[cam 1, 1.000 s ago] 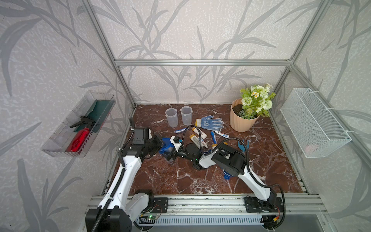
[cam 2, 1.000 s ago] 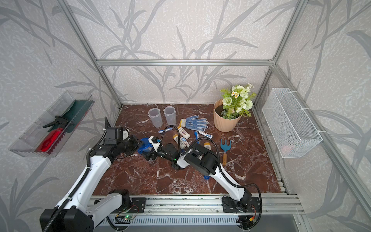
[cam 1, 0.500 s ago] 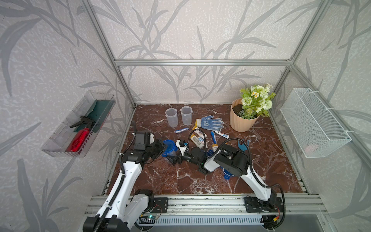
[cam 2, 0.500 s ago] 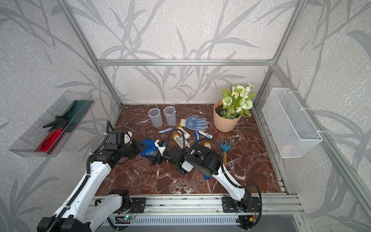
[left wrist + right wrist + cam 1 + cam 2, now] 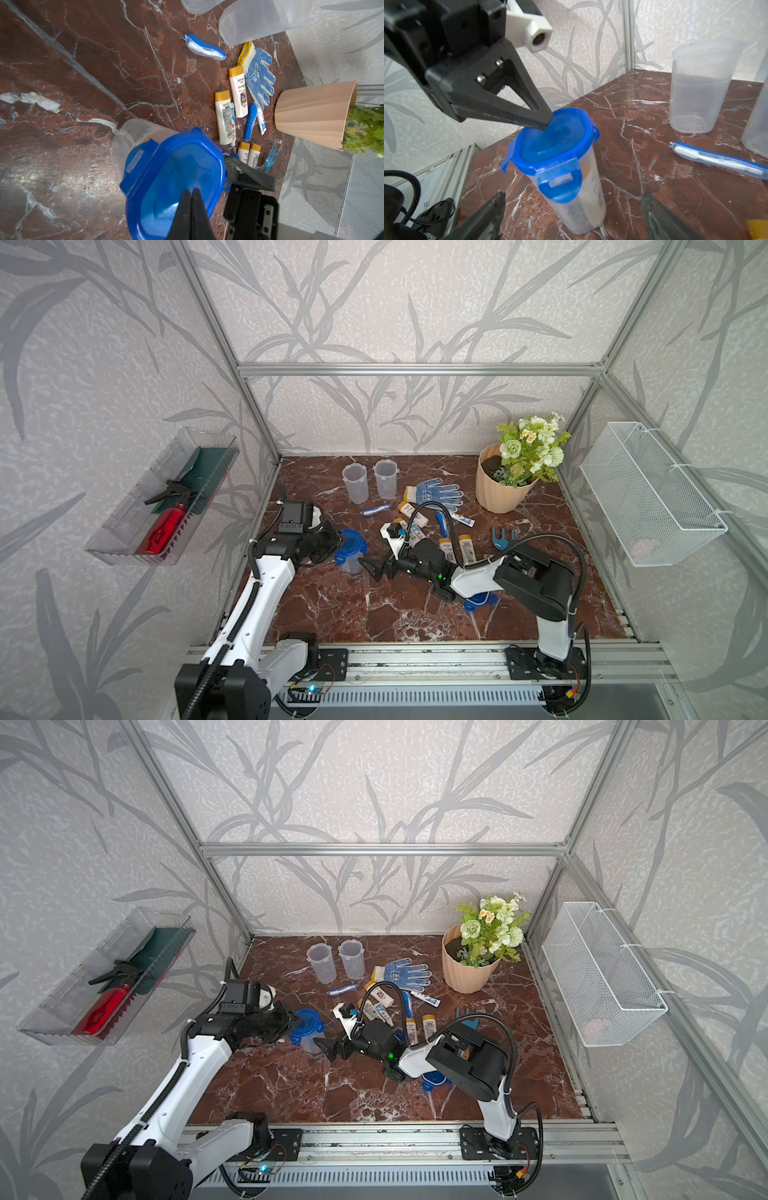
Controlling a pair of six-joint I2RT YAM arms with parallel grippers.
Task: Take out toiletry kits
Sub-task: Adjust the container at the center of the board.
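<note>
My left gripper (image 5: 191,190) is closed, fingertips pressed together with nothing between them. Its tip sits in the dished top of the blue-lidded cup (image 5: 560,166). From the right wrist view it looks to be touching the lid, though I cannot be sure of contact. The cup stands upright on the marble floor (image 5: 374,614) with its lid on.

My right gripper (image 5: 371,569) is spread wide and holds nothing. It lies low, just beside the cup, with one finger towards each side of the cup's lower part and neither touching it. Through the cup's cloudy wall I see pale shapes standing inside, too blurred to name.

Beyond the cup from my left gripper, loose kit pieces lie flat on the floor: white bottles (image 5: 239,91) with gold caps, a blue toothbrush (image 5: 249,121) and a toothpaste tube (image 5: 461,519). The glove (image 5: 436,491) and the flower pot (image 5: 503,489) lie farther from the cup than these. A sleeved toothbrush (image 5: 716,162) lies between the lidded cup and two empty cups (image 5: 354,483), which stand upright side by side. A loose blue lid (image 5: 480,600) lies partly under my right arm, well apart from the cup.
</note>
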